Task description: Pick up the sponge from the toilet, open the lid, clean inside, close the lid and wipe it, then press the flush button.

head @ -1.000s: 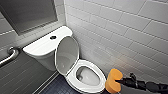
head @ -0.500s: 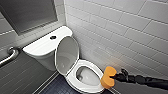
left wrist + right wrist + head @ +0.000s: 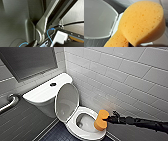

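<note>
The white toilet (image 3: 86,133) stands in the corner with its lid (image 3: 67,102) raised against the tank. In the middle of the tank top sits the dark flush button (image 3: 53,84). My right gripper (image 3: 108,119) reaches in from the right, shut on the orange sponge (image 3: 101,120). The sponge hangs upright over the right side of the seat, at the edge of the bowl opening. In the right wrist view the sponge (image 3: 142,22) looms large, with the raised lid (image 3: 97,18) behind it.
A white tiled wall (image 3: 120,77) runs close along the toilet's right side. A metal grab bar (image 3: 10,103) is fixed to the left wall. Dark floor (image 3: 55,133) lies in front of the bowl. The left wrist camera faces my own dark frame (image 3: 18,22).
My right arm has carried the sponge leftward, from beside the toilet to over the seat's right rim. The lid has stayed up.
</note>
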Controlling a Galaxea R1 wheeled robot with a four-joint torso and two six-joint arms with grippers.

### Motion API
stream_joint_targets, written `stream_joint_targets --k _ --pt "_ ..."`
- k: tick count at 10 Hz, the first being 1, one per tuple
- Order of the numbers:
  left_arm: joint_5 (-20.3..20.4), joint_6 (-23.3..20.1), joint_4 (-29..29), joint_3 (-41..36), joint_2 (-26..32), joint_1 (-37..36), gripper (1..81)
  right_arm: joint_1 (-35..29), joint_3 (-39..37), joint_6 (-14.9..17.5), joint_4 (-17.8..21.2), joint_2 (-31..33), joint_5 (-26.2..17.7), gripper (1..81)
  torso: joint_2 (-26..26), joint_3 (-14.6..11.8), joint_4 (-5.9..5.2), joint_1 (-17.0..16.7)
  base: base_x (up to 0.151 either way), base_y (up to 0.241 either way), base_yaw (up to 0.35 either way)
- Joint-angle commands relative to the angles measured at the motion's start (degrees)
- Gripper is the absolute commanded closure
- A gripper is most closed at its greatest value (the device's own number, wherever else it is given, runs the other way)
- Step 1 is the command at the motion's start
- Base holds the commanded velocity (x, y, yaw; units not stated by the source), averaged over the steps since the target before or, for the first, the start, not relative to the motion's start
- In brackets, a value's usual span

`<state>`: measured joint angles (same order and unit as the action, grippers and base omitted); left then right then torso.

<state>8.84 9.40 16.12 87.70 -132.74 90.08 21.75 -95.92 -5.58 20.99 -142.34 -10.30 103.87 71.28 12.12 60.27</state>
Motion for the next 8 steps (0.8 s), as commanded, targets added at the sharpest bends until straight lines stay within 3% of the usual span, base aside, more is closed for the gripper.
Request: stream_joint_targets --k 1,6,8 --pt "-4.0 -0.2 0.5 -1.6 0.7 1.1 1.0 -9.7 -4.9 0.0 1.9 -3.1 -4.5 81.1 0.0 0.0 0.0 0.0 0.0 0.0 0.0" --pt "-4.0 -0.2 0.2 3.8 -4.1 2.7 1.0 -14.7 -14.1 0.1 1.6 -10.1 -9.2 81.1 0.0 0.0 0.0 0.0 0.0 0.0 0.0" --pt "-4.0 -0.1 -0.1 5.2 -5.4 2.8 1.0 -15.7 -17.2 0.1 1.3 -13.3 -9.7 81.1 0.0 2.5 0.0 0.0 0.0 0.0 0.0"
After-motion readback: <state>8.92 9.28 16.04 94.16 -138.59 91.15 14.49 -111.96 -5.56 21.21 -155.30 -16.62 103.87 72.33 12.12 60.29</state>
